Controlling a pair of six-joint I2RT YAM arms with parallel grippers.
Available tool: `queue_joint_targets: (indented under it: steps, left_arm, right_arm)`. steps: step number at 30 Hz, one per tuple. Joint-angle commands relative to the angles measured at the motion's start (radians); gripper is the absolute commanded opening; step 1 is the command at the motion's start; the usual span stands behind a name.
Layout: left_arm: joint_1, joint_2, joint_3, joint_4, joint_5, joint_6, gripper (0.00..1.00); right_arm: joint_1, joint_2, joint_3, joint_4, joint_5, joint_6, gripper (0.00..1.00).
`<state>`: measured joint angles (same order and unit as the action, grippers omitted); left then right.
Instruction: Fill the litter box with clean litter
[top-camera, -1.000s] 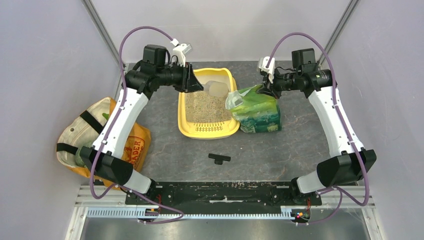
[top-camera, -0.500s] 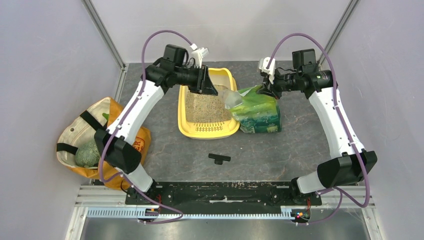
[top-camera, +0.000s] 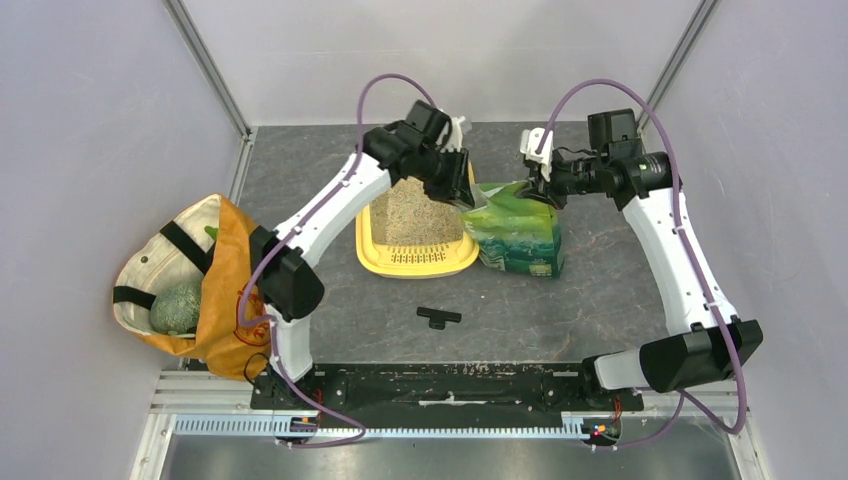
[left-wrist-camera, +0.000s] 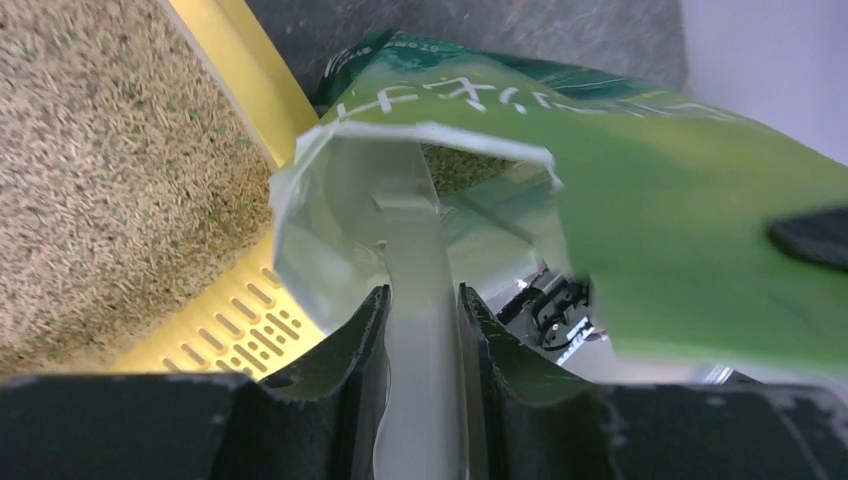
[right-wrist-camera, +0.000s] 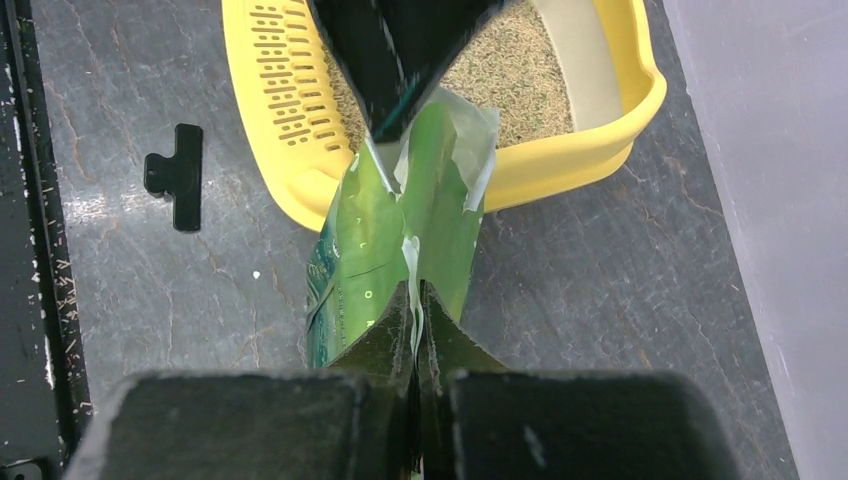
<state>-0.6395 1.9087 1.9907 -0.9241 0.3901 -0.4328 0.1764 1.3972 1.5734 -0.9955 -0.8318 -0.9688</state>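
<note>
The yellow litter box (top-camera: 412, 262) stands mid-table with tan speckled clean litter (top-camera: 413, 218) inside; it also shows in the left wrist view (left-wrist-camera: 240, 70) and the right wrist view (right-wrist-camera: 560, 165). My left gripper (top-camera: 462, 190) is shut on the handle of a clear plastic scoop (left-wrist-camera: 345, 225), whose bowl is at the mouth of the green litter bag (top-camera: 515, 230). My right gripper (top-camera: 540, 180) is shut on the bag's top edge (right-wrist-camera: 412, 250) and holds it open and upright beside the box's right side.
An orange-and-cream tote bag (top-camera: 190, 285) lies at the left edge of the table. A small black clip (top-camera: 438, 317) lies in front of the litter box; it also shows in the right wrist view (right-wrist-camera: 178, 175). Grey walls enclose the table.
My left gripper with the scoop has moved right, from over the box's far left rim to the mouth of the green bag. The right gripper keeps its hold on the bag.
</note>
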Motion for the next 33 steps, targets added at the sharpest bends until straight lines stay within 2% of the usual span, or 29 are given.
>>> queue_joint_targets:
  steps: [1, 7, 14, 19, 21, 26, 33]
  left_arm:
    - [-0.051, 0.082, 0.07, -0.082, -0.152, -0.07, 0.02]
    - [-0.074, 0.189, 0.116, -0.102, -0.115, -0.089, 0.02]
    - [-0.115, 0.295, 0.137, -0.145, -0.165, -0.073, 0.02]
    - [-0.125, 0.356, 0.129, -0.141, -0.12, -0.082, 0.02]
    - [-0.127, 0.37, 0.12, -0.119, -0.066, -0.092, 0.02]
    - [-0.135, 0.375, 0.067, 0.001, 0.182, -0.104, 0.02]
    - [-0.151, 0.364, 0.009, 0.142, 0.338, -0.118, 0.02]
  right_arm:
    - [0.012, -0.067, -0.014, 0.019, -0.044, -0.048, 0.0]
    - [0.012, -0.077, -0.044, 0.008, -0.041, -0.07, 0.0]
    - [0.011, -0.065, -0.044, 0.015, -0.043, -0.063, 0.0]
    - [0.011, -0.041, -0.045, 0.022, -0.044, -0.066, 0.0]
    - [0.01, -0.031, -0.044, 0.03, -0.044, -0.063, 0.0]
    - [0.009, -0.009, -0.038, 0.036, -0.044, -0.063, 0.0]
    - [-0.004, -0.012, -0.06, 0.035, -0.043, -0.072, 0.0]
